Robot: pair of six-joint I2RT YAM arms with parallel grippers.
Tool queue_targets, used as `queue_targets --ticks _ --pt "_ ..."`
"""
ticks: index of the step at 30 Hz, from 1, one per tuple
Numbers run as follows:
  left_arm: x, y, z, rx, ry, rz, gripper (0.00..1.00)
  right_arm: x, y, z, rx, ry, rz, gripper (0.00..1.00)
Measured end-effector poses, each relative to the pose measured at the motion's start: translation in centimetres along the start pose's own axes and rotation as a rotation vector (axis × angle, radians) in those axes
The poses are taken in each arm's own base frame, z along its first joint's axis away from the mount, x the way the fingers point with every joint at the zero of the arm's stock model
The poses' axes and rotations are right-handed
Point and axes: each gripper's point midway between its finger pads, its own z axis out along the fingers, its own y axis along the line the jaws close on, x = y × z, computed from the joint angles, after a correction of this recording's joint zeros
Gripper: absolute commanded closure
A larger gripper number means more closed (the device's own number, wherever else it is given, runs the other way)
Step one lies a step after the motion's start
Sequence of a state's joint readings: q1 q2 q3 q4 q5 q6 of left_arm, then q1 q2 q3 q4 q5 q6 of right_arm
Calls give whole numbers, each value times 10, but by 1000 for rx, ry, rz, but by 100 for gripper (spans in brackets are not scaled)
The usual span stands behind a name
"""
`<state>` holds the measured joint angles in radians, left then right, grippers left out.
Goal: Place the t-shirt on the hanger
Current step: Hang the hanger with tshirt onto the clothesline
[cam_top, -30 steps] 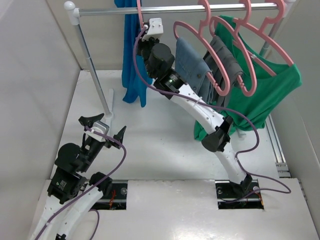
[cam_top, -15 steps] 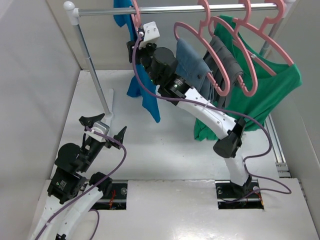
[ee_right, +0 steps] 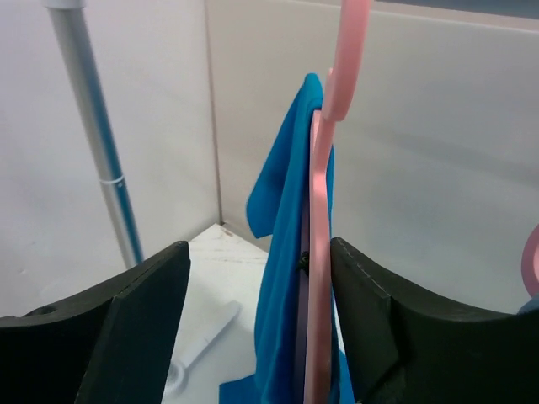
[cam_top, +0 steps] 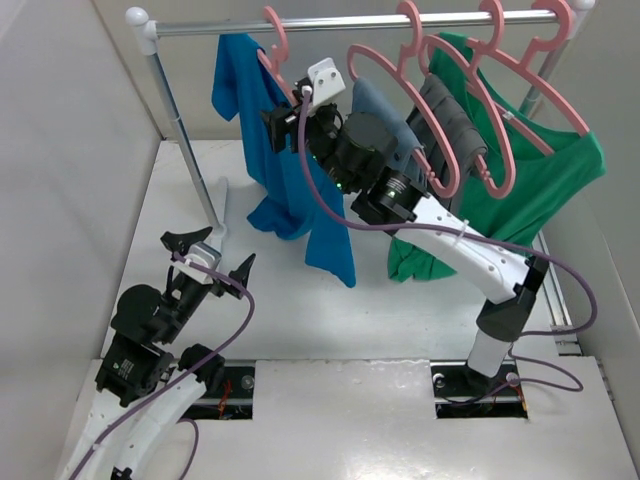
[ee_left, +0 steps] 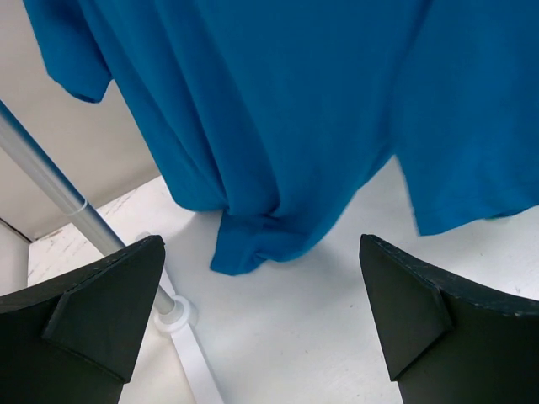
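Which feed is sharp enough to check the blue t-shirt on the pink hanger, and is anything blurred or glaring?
Top external: evenly lit and sharp, t-shirt and hanger both clear, only soft shadows. Left wrist: cloth folds crisp, left end effector dark with little detail. Right wrist: hanger edge-on and slightly soft, right end effector dark; no glare anywhere.

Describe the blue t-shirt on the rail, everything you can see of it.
Plain bright blue t-shirt, soft cloth, short sleeves. It hangs on the pink hanger, hooked over the rail near its left end. It sits unevenly: one sleeve juts left, the body falls in long folds, bunched low left, one hem corner lower right. The open right claw straddles the hanger beside the cloth. Whether the lowest fold touches the table is unclear.
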<state>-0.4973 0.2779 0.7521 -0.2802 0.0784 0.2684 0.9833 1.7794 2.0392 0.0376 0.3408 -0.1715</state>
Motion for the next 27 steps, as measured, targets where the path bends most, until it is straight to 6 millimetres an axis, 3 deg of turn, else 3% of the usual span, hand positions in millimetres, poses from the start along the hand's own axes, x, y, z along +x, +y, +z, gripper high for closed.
queue_targets --ticks 6,11,16,23,27 --pt "1 -1 1 5 4 0 0 -2 3 -23 -65 11 -21 20" --pt "2 -1 3 6 2 0 0 -9 10 -37 -143 11 -50 0" --pt "13 -1 5 -3 27 2 0 -25 14 -60 -226 2 -81 0" --pt "28 1 8 -23 60 7 0 -62 16 -118 -336 -55 -99 0" --pt "45 5 9 -57 95 18 0 -44 20 -161 -409 -22 -113 0"
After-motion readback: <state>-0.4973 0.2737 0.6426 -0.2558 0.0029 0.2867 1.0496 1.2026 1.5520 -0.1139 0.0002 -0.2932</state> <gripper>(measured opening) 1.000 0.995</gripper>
